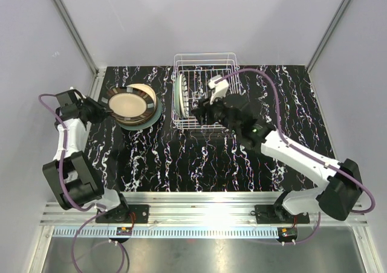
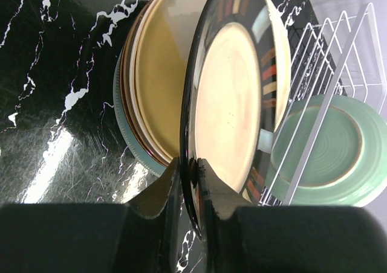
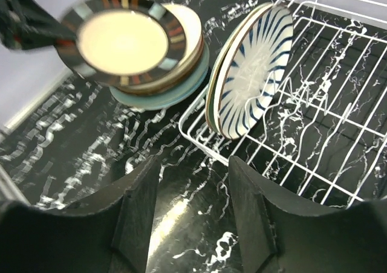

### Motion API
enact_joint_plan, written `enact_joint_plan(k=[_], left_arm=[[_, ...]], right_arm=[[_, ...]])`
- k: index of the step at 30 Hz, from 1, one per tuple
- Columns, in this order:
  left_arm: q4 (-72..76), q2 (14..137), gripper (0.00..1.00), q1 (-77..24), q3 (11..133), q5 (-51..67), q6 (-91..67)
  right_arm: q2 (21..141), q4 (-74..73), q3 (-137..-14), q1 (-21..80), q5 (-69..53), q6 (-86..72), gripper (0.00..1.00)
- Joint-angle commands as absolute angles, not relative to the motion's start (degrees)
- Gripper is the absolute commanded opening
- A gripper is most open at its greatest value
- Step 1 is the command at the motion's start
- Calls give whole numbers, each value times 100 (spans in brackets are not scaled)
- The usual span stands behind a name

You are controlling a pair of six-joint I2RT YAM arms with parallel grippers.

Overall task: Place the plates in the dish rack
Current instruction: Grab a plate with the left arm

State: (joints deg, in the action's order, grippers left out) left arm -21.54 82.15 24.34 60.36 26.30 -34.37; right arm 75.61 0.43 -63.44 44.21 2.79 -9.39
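Plates [image 2: 151, 80] are stacked near the far-left corner, a dark-rimmed plate [image 2: 227, 98] being pinched by its rim in the left gripper [image 2: 189, 169], evidently for upright slotting; the right gripper [image 3: 193, 170] is held wide beside the rack [image 1: 202, 67].

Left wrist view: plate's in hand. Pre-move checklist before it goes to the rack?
1. Grip: left end effector pinches the rim of the striped-rim plate. Ok.
2. Clear of the stack: the right wrist view shows the plate held above it. Ok.
3. Free slots: the dish rack holds only the blue-striped plate, a cream plate and the green plate, all at its stack-side end. Ok.
4. Path: right end effector, open and empty, sits at the rack's front near those plates. Probably not ok.
5. Hold firm enough for tilting: single rim pinch. Cannot tell.
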Motion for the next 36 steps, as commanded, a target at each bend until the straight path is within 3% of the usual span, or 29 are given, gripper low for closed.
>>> enact_joint_plan(k=[1,23,36], left_arm=[[-1987,7814,0,2469,6126,2742,-3419],[-818,7102,0,2918,5660,3806,-4254],[-457,6856,0,2971,5502,4245,-4614]], right_arm=[[7734,149,-6627,4876,738,-335,57],[9043,896,-7224,6416,1573,1774,70],[10660,1573,-8321,6820,1723,4357,76]])
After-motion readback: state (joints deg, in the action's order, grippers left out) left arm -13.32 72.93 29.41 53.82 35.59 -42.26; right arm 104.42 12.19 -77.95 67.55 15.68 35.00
